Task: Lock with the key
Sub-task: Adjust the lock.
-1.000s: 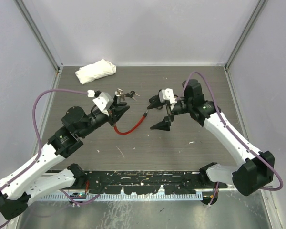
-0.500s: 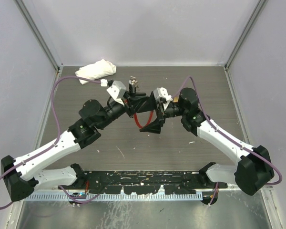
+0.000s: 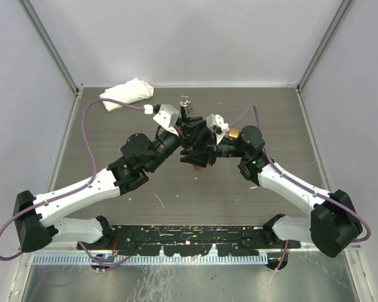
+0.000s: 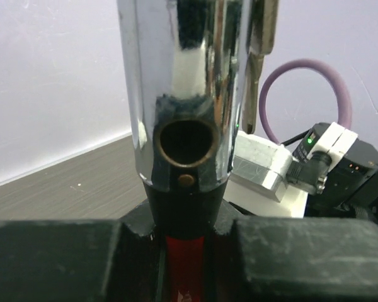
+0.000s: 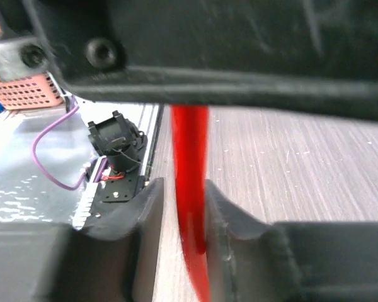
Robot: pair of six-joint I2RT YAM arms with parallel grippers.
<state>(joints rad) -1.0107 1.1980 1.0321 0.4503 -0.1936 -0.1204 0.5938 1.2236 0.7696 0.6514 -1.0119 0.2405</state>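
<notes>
Lock in left jaws, right jaws straddling its cable, mid-surface.

Cable lock (image 4: 183,94): chrome cylinder head with a round brass-rimmed socket facing the left wrist cam and a small brass pin just under it. Below that is a black collar, and the red cable (image 5: 190,189) exits below the collar. Key (image 4: 263,38) hangs just beside the head, upper right; can't tell if it touches the chrome. The lock sits between the two wrists over the middle of the wood-grain surface (image 3: 113,132). Left jaws are clamped tight just below the collar, black fingers (image 4: 50,258) on both sides and the cable in the slot between them. Right jaws are partly open around the cable: it touches one finger (image 5: 239,233), and a sliver of surface shows between it and the other. Not gripped.
</notes>
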